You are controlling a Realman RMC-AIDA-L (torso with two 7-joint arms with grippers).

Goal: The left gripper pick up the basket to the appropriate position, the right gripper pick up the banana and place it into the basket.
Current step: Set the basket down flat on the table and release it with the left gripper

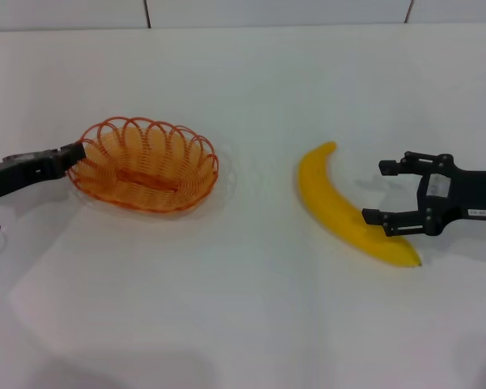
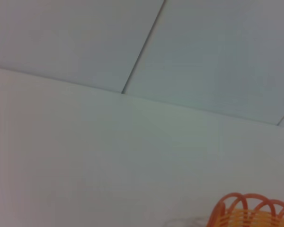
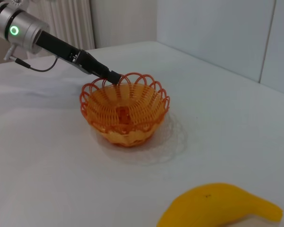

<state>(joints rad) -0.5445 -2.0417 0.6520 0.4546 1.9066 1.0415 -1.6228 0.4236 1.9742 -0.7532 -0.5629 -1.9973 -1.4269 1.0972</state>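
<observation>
The orange wire basket (image 1: 144,164) sits left of centre on the white table; it also shows in the right wrist view (image 3: 125,111) and as a bit of rim in the left wrist view (image 2: 251,213). My left gripper (image 1: 74,152) is at the basket's left rim, its thin black tip (image 3: 112,75) slightly open over the rim. The yellow banana (image 1: 336,203) lies right of centre, its end filling the near edge of the right wrist view (image 3: 217,205). My right gripper (image 1: 381,192) stands open at the banana's right side, the near finger over the banana's lower part.
The white table (image 1: 251,308) spreads around both objects, with a wall (image 1: 275,12) behind its far edge. A thin cable (image 3: 38,67) hangs from the left arm (image 3: 19,29).
</observation>
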